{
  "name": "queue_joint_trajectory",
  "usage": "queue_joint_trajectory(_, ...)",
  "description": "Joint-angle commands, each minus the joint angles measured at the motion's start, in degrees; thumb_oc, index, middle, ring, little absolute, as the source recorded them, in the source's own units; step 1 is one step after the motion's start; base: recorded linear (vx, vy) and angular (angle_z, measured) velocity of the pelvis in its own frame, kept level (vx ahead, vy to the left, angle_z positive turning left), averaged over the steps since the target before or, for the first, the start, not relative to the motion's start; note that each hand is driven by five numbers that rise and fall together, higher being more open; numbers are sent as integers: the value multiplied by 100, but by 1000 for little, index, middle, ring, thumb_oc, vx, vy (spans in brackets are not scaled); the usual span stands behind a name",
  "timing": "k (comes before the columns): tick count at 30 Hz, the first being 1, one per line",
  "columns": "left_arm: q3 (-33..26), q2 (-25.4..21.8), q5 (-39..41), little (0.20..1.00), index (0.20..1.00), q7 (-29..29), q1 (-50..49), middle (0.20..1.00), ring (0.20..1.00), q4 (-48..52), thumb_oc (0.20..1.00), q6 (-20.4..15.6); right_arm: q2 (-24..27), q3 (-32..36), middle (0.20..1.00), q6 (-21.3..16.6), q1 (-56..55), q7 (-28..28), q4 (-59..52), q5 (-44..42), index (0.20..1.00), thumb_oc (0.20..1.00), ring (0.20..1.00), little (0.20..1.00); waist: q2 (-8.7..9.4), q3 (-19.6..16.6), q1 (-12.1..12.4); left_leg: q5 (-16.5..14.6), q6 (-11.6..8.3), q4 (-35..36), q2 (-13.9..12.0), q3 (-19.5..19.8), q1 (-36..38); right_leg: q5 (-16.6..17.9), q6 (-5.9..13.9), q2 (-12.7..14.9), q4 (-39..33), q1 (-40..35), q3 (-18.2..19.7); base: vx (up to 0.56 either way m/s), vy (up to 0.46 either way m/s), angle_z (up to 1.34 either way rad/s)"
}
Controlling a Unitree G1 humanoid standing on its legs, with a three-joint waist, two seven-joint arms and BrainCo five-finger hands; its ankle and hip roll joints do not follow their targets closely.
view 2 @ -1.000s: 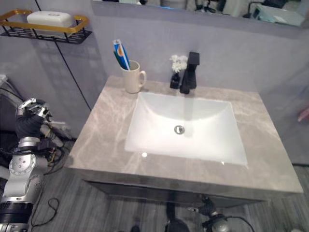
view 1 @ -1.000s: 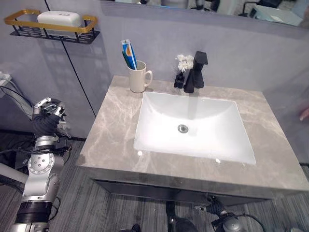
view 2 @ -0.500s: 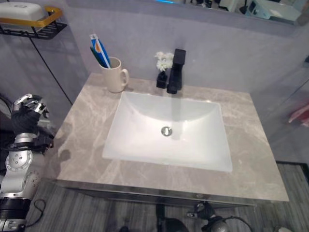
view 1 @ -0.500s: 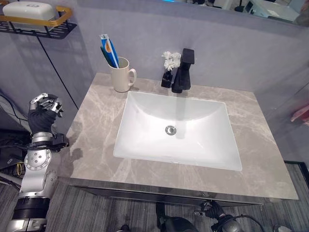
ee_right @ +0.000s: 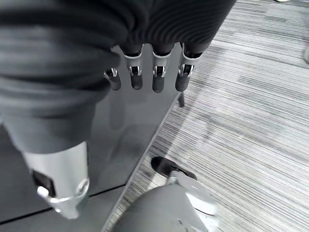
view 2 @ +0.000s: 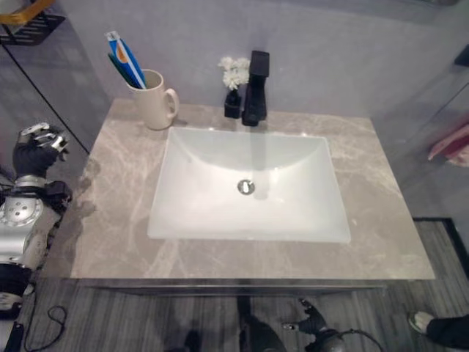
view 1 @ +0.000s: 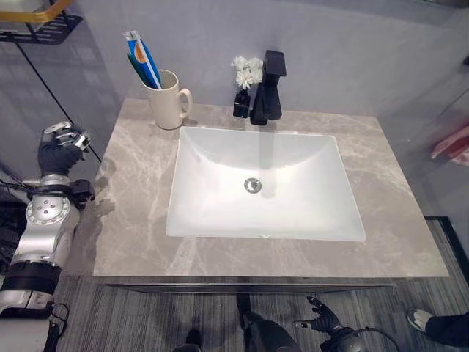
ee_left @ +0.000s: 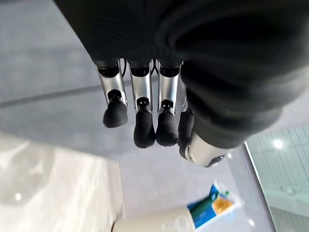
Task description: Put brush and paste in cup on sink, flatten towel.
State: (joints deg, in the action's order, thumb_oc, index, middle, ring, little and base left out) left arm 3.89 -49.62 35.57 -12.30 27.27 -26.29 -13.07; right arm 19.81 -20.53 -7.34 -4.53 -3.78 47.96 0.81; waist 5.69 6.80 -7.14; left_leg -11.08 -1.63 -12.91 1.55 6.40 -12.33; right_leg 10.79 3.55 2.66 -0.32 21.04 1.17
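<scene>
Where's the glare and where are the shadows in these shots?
Left eye view: soft sheen in the white sink, the black faucet casting a faint shadow down the basin. Left wrist view: bright ceiling light at one edge, the left hand dark against it.

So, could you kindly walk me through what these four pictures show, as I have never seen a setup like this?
This is a humanoid robot standing before a bathroom counter with a white sink.

The two wide pictures come from cameras on its head, looking down. The two close ones come from cameras on its wrists, looking along each hand.

On the counter, a cream cup holds the toothbrush and paste. A black tap stands behind the sink, with a small vase of white flowers beside it.

The left hand is raised beside the counter's left edge, fingers relaxed, holding nothing. The right hand hangs low over the striped floor, also holding nothing. A person's shoe shows at the lower right.
</scene>
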Motion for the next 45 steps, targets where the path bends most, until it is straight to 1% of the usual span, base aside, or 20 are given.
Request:
queue_joint_trajectory(1, 10, -326, 38, 200, 200, -98, 536, 200, 200, 38, 200, -192, 295, -84, 1000, -190, 223, -150, -299, -130, 1000, 1000, 1000, 1000, -201, 270, 13, 150, 188, 799, -8, -115, 825, -64, 528, 117, 240, 165, 117, 0, 0, 0)
queue_joint_trajectory(6, 251, -324, 7, 200, 200, -197, 897, 200, 200, -221, 200, -146, 314, -156, 1000, -225, 293, -203, -417, -202, 1000, 1000, 1000, 1000, -196, 325, -32, 242, 149, 907, -99, -140, 764, -43, 508, 47, 183, 278, 104, 15, -36, -6)
queue_joint_trajectory(13, 443, -350, 16, 200, 200, -220, 1213, 200, 200, -414, 200, -121, 351, -217, 1000, -271, 313, -212, -588, -264, 1000, 1000, 1000, 1000, -206, 339, -69, 311, 110, 1008, -175, -145, 730, -55, 490, -13, 159, 379, 106, 22, -17, -4)
queue_joint_trajectory(20, 709, -393, -14, 200, 200, -286, 1647, 200, 200, -697, 200, -97, 366, -285, 1000, -308, 344, -212, -677, -319, 1000, 1000, 1000, 1000, -228, 327, -123, 450, 67, 1222, -264, -141, 743, -64, 473, -59, 151, 473, 84, 17, -6, -2)
queue_joint_trajectory(22, 924, -320, -72, 200, 200, -339, 1955, 200, 200, -798, 200, -94, 349, -338, 1000, -334, 400, -254, -678, -353, 1000, 1000, 1000, 1000, -255, 318, -157, 516, 41, 1334, -308, -137, 772, -73, 470, -73, 126, 515, 76, 38, -13, 1)
queue_joint_trajectory(26, 1074, -241, -121, 200, 200, -331, 2119, 200, 200, -897, 200, -90, 342, -390, 1000, -355, 430, -250, -704, -367, 1000, 1000, 1000, 1000, -278, 303, -181, 537, 25, 1398, -334, -156, 812, -73, 467, -89, 101, 520, 76, 12, -2, -4)
queue_joint_trajectory(29, 1147, -121, -204, 200, 200, -382, 2164, 200, 200, -696, 200, -119, 339, -401, 1000, -359, 441, -274, -672, -367, 1000, 1000, 1000, 1000, -291, 293, -173, 544, 19, 1421, -340, -169, 828, -64, 466, -99, 64, 512, 70, 11, -10, -8)
queue_joint_trajectory(37, 944, 54, -516, 200, 200, -518, 1794, 200, 200, -179, 200, -56, 320, -372, 1000, -352, 361, -260, -608, -279, 1000, 1000, 1000, 1000, -311, 229, -100, 499, 26, 1444, -343, -199, 916, -73, 462, -96, -5, 408, 70, 5, -4, -3)
queue_joint_trajectory(40, 910, 120, -594, 200, 200, -522, 1733, 200, 200, -127, 200, -25, 317, -368, 1000, -352, 350, -245, -598, -278, 1000, 1000, 1000, 1000, -318, 223, -96, 484, 32, 1452, -335, -188, 939, -82, 467, -76, -11, 376, 56, 0, 0, 0)
queue_joint_trajectory(45, 713, 301, -786, 200, 200, -685, 1605, 200, 200, -13, 200, 14, 339, -380, 1000, -331, 343, -202, -662, -264, 1000, 1000, 1000, 1000, -279, 240, -58, 434, 51, 1432, -295, -164, 948, -78, 468, -28, -38, 291, 19, -23, 0, 3)
